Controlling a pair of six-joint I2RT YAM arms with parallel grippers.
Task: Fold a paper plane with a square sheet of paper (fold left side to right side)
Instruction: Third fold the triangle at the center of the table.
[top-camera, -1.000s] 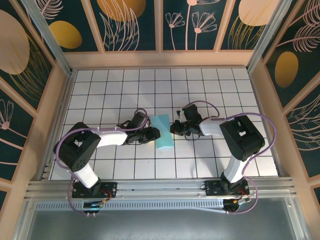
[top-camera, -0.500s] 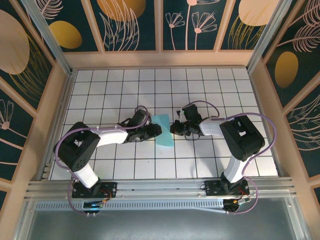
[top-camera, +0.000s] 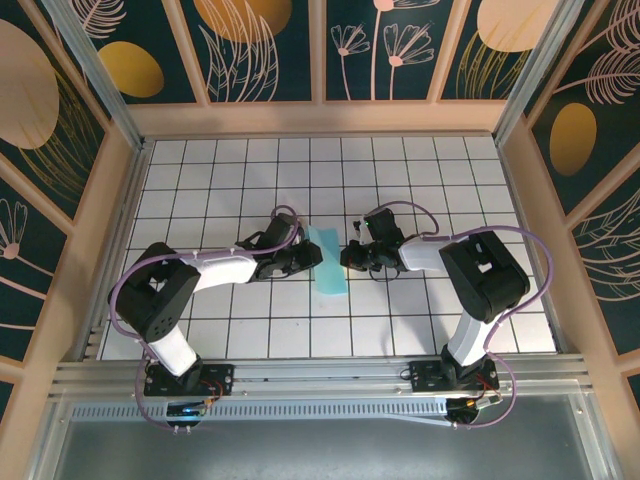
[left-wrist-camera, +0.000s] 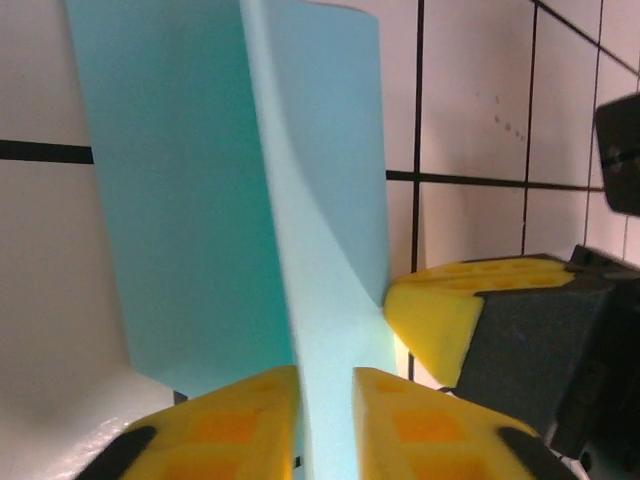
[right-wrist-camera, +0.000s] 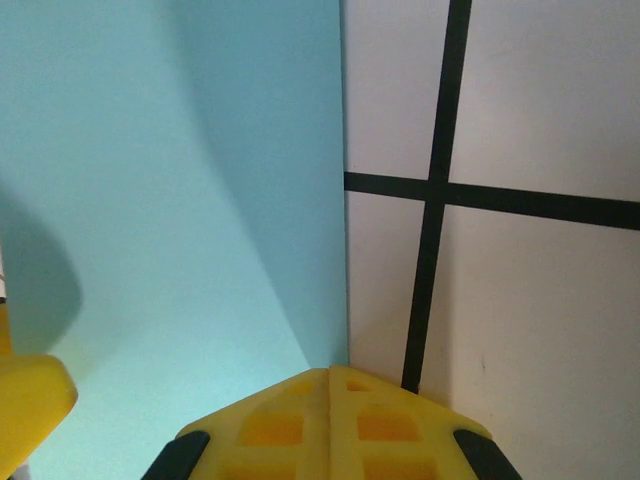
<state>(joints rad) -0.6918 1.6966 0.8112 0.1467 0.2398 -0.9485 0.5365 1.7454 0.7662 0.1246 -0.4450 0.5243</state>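
Your square sheet of paper (top-camera: 328, 262) lies in the middle of the counter (top-camera: 450, 180), between the two arms. Its left side stands up off the counter and leans toward the right. Your left end effector (left-wrist-camera: 325, 430) is narrow, and it is closing to pinch that raised side between its yellow pads. Your right end effector (right-wrist-camera: 330, 400) is shut tight with nothing in it. Its tip sits at the right edge of the sheet, and it looks like it presses down there to hold the paper in place.

Here is what can go wrong.

The paper is thin and smooth. If your pinch is too soft, the raised side can slip out and flop back down to the left.

If you pull too hard to the right, the whole sheet can slide out from under the right tip. Then the two edges do not meet, and the fold comes out crooked. A crooked fold now makes a crooked plane later.

The two end effectors are just beside each other. If you swing the left one across too low, it can bump the right one.

The right tip also sits where the left edge has to land. If it waits there, the paper can come down on top of it and bend or wrinkle.

If you twist your pinch, the paper can crease in the wrong spot or tear.
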